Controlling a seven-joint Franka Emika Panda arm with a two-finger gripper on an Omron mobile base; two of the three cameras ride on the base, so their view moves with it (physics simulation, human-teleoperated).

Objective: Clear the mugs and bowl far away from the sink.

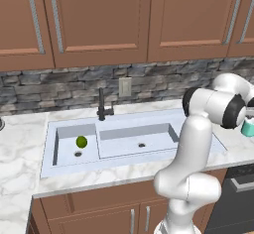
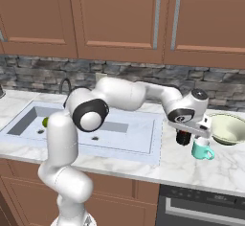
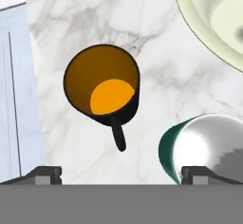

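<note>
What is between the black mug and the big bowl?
Nothing. In the hand view, just bare marble counter lies between the black mug and the bowl.

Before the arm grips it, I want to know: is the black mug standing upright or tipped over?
Upright. The hand view looks straight down into the black mug: round rim, orange bottom, handle pointing sideways over the counter.

Marble counter (image 2: 225, 165) (mugs (image 3: 102, 85), bowl (image 2: 228, 129))

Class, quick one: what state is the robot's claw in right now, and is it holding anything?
Claw: open and empty, its tips spread wide above the black mug, with the teal mug beside it.
</note>
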